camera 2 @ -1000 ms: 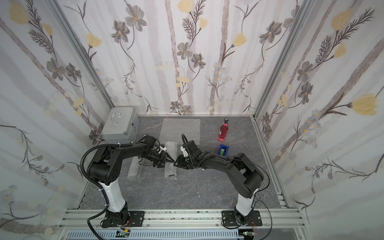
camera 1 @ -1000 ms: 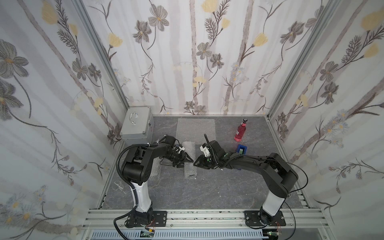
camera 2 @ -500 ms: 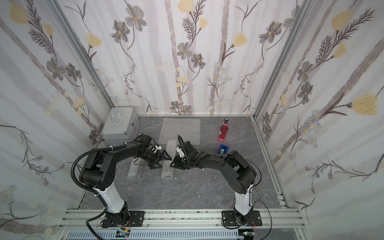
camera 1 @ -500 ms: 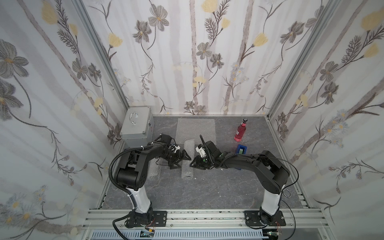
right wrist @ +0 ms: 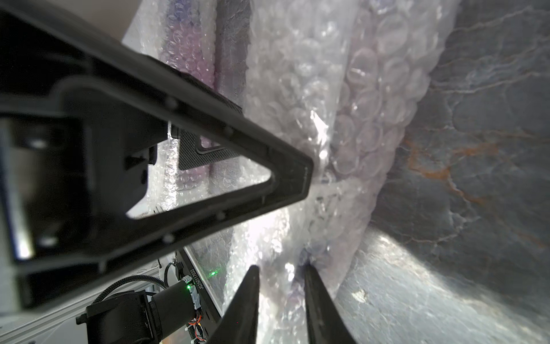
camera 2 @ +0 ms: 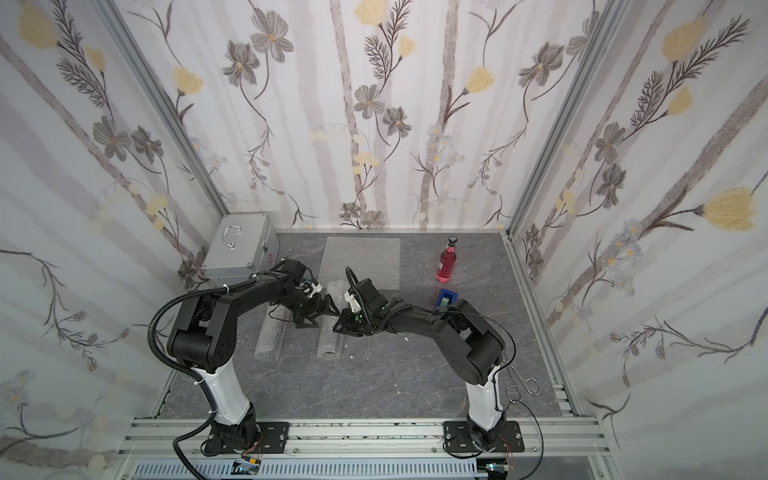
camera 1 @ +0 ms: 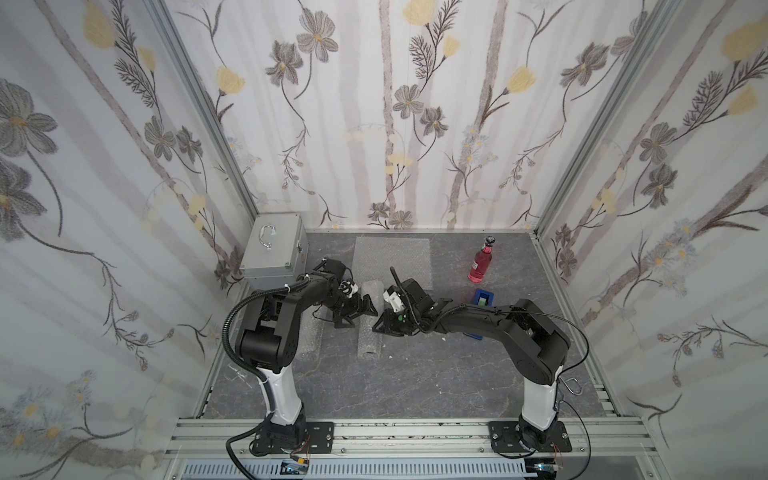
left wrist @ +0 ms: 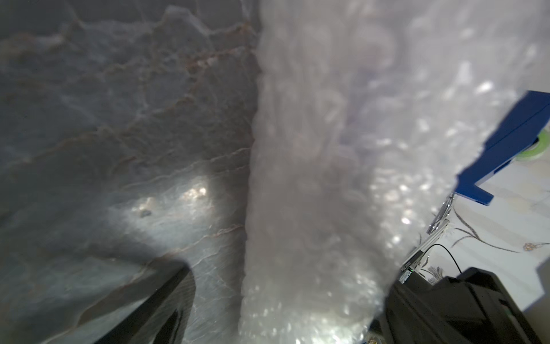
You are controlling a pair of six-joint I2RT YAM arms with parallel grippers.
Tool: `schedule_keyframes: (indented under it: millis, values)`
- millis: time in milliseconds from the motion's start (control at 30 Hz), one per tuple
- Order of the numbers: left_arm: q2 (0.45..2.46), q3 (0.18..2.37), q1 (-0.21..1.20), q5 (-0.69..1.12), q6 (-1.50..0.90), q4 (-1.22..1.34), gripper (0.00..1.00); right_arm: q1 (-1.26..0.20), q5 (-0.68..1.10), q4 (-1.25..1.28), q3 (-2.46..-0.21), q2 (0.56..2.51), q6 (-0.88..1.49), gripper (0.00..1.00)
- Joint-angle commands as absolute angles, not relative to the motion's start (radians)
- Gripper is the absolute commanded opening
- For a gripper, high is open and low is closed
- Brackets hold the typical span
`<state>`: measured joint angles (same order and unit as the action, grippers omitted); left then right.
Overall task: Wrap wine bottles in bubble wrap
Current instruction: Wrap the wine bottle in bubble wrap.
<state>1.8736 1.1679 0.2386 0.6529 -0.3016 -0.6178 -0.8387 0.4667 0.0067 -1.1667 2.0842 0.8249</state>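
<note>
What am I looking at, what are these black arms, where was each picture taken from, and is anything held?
Two robot arms, each ending in two fingers. Two pictures look down from above; two come from wrist cameras. On the grey table lie two bubble-wrap rolls, a flat sheet, a standing red-pink bottle, a blue tape dispenser and a silver case. The left gripper is open, holding nothing. The right gripper has its fingers around the middle roll's wrap; whether they grip is unclear.

**Twin black-and-white arms**

Left arm (camera 1: 266, 345) and right arm (camera 1: 536, 345): black links, white lower columns (camera 1: 279, 395), black bolted base plates (camera 1: 318, 432). Ribbed black conduit (camera 1: 227, 328) loops off left; thin black cable (camera 1: 395, 278) on right. Left gripper fingers (right wrist: 285, 175): black open triangular frames, small screws.
</note>
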Motion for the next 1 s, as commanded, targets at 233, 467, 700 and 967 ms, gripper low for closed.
schedule_keyframes:
  millis: [233,467,700,967]
  values:
    - [1.914,1.172,0.250,0.593,-0.281,-0.657,0.83,-0.839,0.457,-0.003,-1.166,2.090,0.811,0.26]
    - [1.942,1.150,0.249,0.569,-0.278,-0.644,0.75,-0.785,0.394,-0.086,-1.063,1.913,0.756,0.32]
    - [1.947,1.128,0.248,0.590,-0.287,-0.623,0.69,-0.621,0.299,-0.248,-0.910,1.637,0.673,0.41]
    - [1.944,1.117,0.231,0.603,-0.296,-0.612,0.67,-0.402,0.269,-0.293,-0.804,1.400,0.659,0.43]
